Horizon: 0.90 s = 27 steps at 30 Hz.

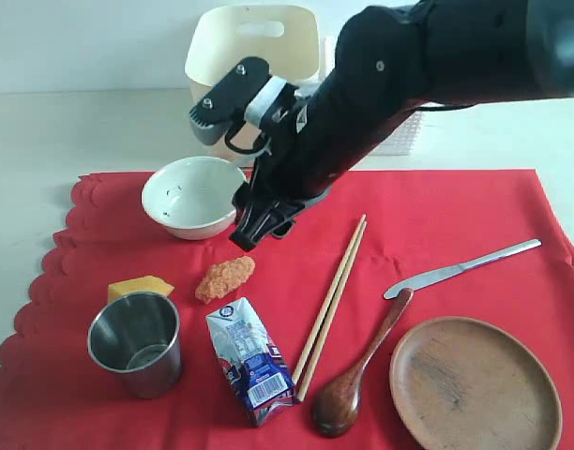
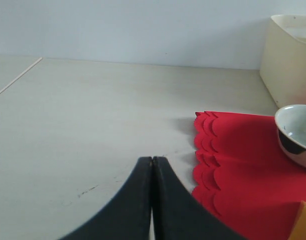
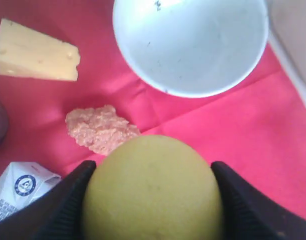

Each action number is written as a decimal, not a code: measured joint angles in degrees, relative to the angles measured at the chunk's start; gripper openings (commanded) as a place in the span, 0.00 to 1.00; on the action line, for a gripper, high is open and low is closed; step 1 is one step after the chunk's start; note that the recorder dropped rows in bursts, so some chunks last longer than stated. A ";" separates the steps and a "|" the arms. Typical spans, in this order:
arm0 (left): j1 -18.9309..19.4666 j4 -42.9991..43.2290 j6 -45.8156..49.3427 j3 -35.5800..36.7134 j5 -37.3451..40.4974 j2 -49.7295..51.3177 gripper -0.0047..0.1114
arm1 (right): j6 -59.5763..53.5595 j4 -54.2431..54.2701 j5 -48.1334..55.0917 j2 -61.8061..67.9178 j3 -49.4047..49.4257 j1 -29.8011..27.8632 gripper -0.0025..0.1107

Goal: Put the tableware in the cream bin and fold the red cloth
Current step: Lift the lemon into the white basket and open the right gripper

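The red cloth (image 1: 437,216) lies spread flat on the table. On it rest the white bowl (image 1: 193,195), steel cup (image 1: 137,342), chopsticks (image 1: 332,300), knife (image 1: 460,269), dark spoon (image 1: 357,375) and brown plate (image 1: 475,384). The cream bin (image 1: 254,47) stands behind the cloth. My right gripper (image 3: 153,167) hovers beside the bowl (image 3: 190,45), shut on a round yellow-green fruit (image 3: 153,195). Off the cloth's scalloped edge (image 2: 203,150), my left gripper (image 2: 152,159) is shut and empty above bare table.
A cheese wedge (image 1: 139,287), a fried nugget (image 1: 224,277) and a milk carton (image 1: 249,361) lie on the cloth near the cup. A white lattice basket (image 1: 400,136) shows partly behind the right arm, next to the bin.
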 measured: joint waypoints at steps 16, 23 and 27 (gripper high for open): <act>0.00 0.00 0.00 0.00 0.00 0.00 0.05 | 8.79 -12.01 -13.78 -6.65 0.00 -7.31 0.02; 0.00 0.00 0.00 0.00 0.00 0.00 0.05 | 9.83 -12.01 -20.18 -6.65 0.00 -13.61 0.02; 0.00 0.00 0.00 0.00 0.00 0.00 0.05 | 9.91 -12.01 -24.39 -5.59 0.00 -16.62 0.02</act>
